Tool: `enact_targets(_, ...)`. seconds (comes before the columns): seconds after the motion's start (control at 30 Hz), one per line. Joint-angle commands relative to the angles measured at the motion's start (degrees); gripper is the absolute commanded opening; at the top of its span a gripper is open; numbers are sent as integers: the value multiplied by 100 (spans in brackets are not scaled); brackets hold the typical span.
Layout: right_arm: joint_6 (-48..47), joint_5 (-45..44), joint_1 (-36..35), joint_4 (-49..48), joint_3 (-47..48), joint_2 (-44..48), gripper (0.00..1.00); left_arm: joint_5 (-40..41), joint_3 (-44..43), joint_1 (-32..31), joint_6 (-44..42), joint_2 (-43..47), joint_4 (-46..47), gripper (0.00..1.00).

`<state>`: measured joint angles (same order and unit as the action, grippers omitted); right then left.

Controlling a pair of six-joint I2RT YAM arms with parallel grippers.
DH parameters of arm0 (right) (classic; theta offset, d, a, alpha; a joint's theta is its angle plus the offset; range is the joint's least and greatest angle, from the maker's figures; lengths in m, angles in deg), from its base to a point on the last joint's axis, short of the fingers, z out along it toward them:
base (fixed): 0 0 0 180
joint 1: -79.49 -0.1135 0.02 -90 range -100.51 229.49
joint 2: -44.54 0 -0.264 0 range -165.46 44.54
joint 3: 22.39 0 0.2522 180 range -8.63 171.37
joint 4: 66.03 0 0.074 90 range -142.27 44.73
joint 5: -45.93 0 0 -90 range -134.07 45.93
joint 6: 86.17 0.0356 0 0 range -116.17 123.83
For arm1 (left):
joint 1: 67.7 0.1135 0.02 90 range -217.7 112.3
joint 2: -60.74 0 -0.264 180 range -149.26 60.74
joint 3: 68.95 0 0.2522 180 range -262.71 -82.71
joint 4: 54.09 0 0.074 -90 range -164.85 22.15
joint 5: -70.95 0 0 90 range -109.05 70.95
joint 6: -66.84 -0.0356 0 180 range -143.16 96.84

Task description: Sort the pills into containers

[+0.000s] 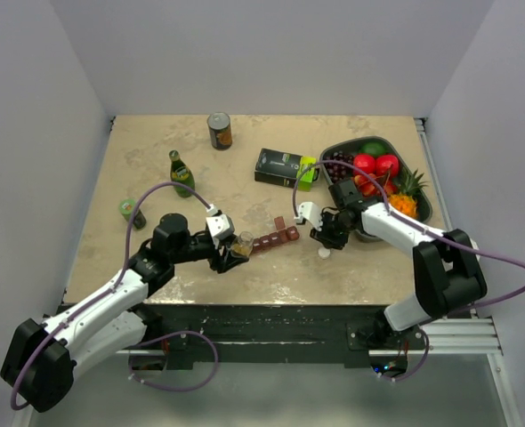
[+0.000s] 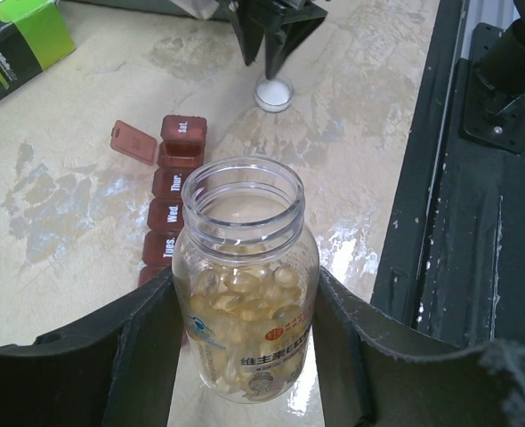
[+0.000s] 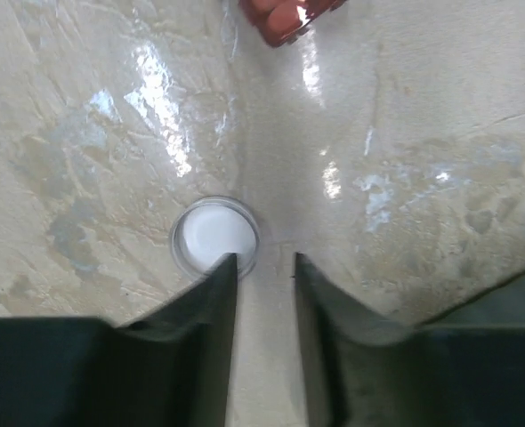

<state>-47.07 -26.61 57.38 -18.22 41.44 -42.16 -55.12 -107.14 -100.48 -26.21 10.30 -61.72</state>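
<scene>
I judged the bottle [image 2: 245, 222] light, slick, best held mid-body, where my left gripper [image 2: 245, 294] clenched it; right gripper [image 3: 264, 262] stood parted, empty

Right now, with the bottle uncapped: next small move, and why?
Probably ease the left pincer forward so its clear plastic pill bottle hangs over the dark red compartment strip: one flap stands open, and the white round cap lies aside.

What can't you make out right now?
- Pill organizer, near end: left wrist view, hidden behind the bottle.
- Same organizer, right wrist view: cut off by the top edge.
- Open compartment contents: too small in the top view.
- Cap, near rim: right wrist view, covered by a finger.
</scene>
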Motion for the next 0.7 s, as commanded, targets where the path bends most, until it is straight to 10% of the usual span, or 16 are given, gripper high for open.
enact_targets(0.0, 405, 196, -30, -101, 337, 293, 42, 101, -212, -27, -222, 60, 143, 0)
enact_targets(0.67, 362, 2016, -13, 58, 347, 689, 78, 180, -221, -19, -240, 95, 108, 0)
